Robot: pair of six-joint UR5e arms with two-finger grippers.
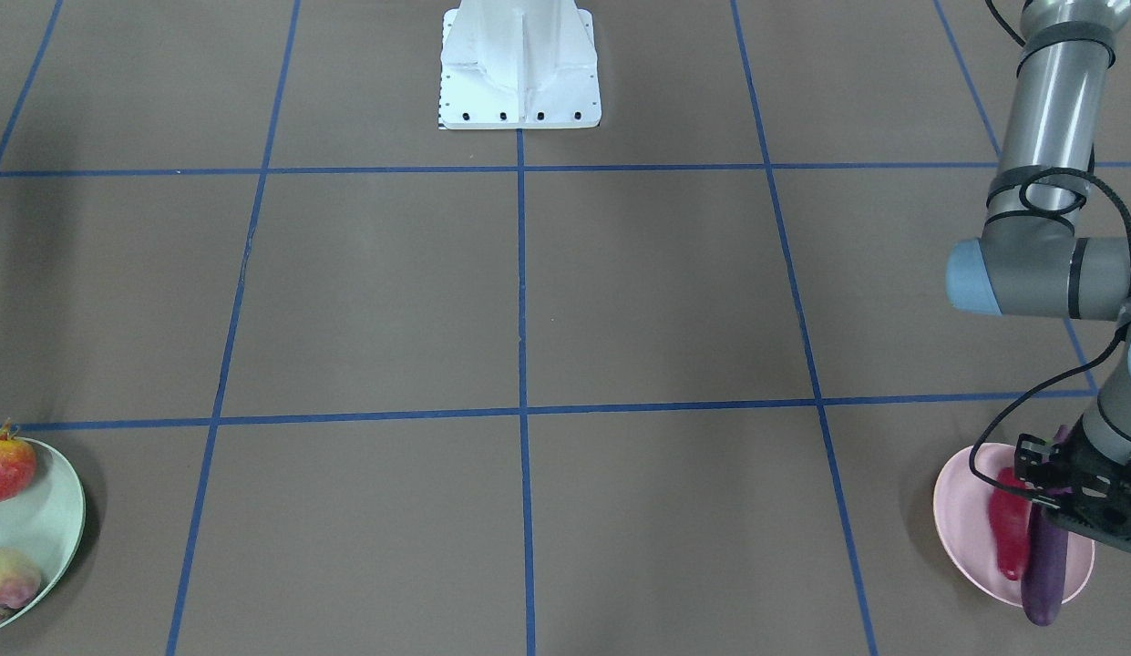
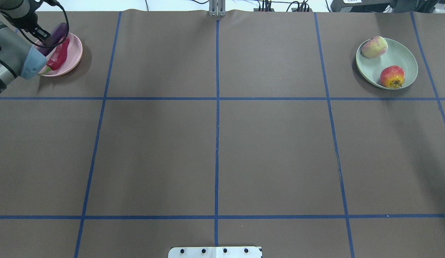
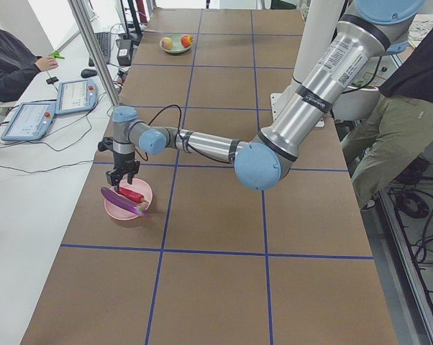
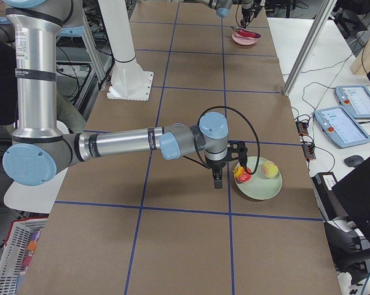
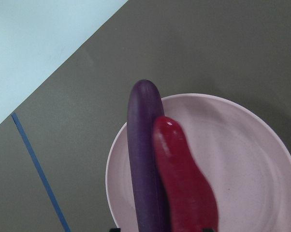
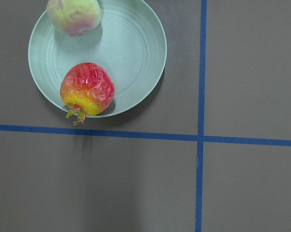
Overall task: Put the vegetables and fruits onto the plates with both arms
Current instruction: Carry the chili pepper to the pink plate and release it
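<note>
The pale pink plate [image 1: 961, 510] at the table's far left holds the purple eggplant [image 1: 1046, 565], with the red chili pepper [image 1: 1010, 533] just above it; the eggplant's tip overhangs the rim. My left gripper [image 1: 1043, 483] hovers just above them, open and empty. The wrist view shows the eggplant [image 5: 143, 145] on the plate and the chili [image 5: 184, 183] still falling towards it. The mint green plate [image 2: 401, 53] holds the peach [image 2: 374, 47] and the pomegranate [image 2: 392, 76]. My right gripper [image 4: 217, 178] is beside that plate; I cannot tell if it is open or shut.
The white base block [image 2: 215, 252] stands at the robot's side. Blue tape lines [image 2: 217, 125] grid the brown table. The pink plate sits near the table's edge [image 5: 39, 38]. Operators and tablets [image 4: 342, 126] are beside the table.
</note>
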